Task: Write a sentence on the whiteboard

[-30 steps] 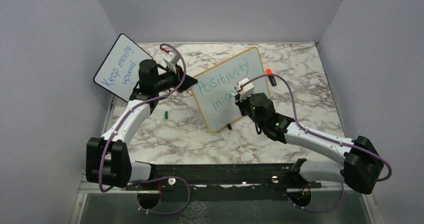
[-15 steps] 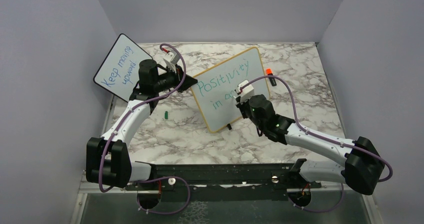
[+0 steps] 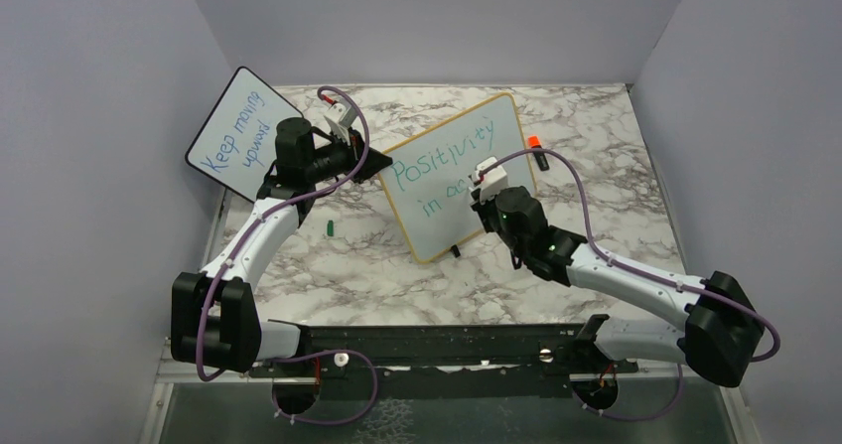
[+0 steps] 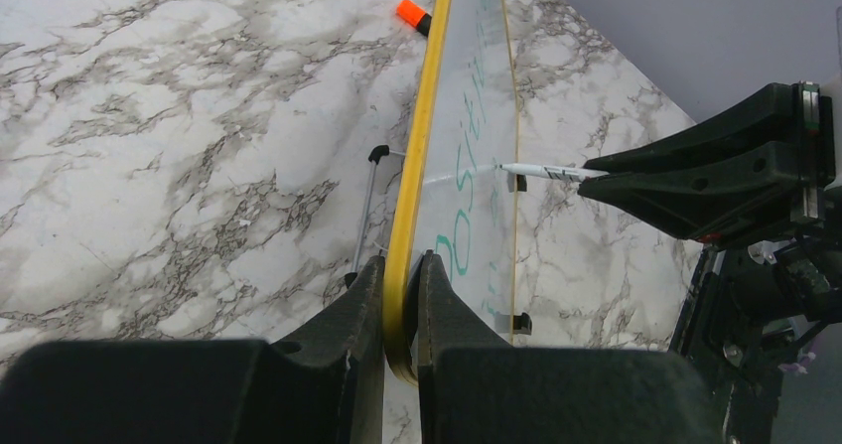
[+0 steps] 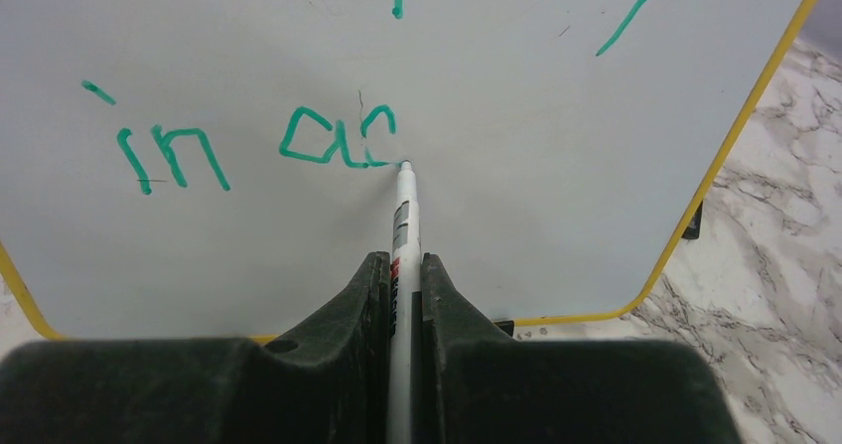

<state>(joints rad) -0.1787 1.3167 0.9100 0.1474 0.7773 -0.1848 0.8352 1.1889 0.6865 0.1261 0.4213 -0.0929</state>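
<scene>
The whiteboard (image 3: 437,233), white with a yellow frame, stands tilted on the marble table. My left gripper (image 3: 373,163) (image 4: 401,265) is shut on its left frame edge (image 4: 425,126). On the board, the sentence (image 3: 437,158) reads "Positivity" in green, with "in ac" (image 5: 248,146) on the line below. A white marker (image 5: 403,216) is clamped in my right gripper (image 3: 479,196) (image 5: 400,261), which is shut. The marker tip touches the board just after the "c". In the left wrist view the marker (image 4: 544,172) reaches the board face from the right.
A smaller black-framed board (image 3: 236,131) with blue writing leans at the back left, behind my left arm. A green cap (image 3: 329,228) lies on the table left of the whiteboard. An orange-capped marker (image 3: 536,152) (image 4: 412,14) lies behind the whiteboard's right side. Grey walls close three sides.
My right gripper has edged to the right along the second line with the marker, and a "c" now follows the "a". The left arm and the whiteboard have not moved.
</scene>
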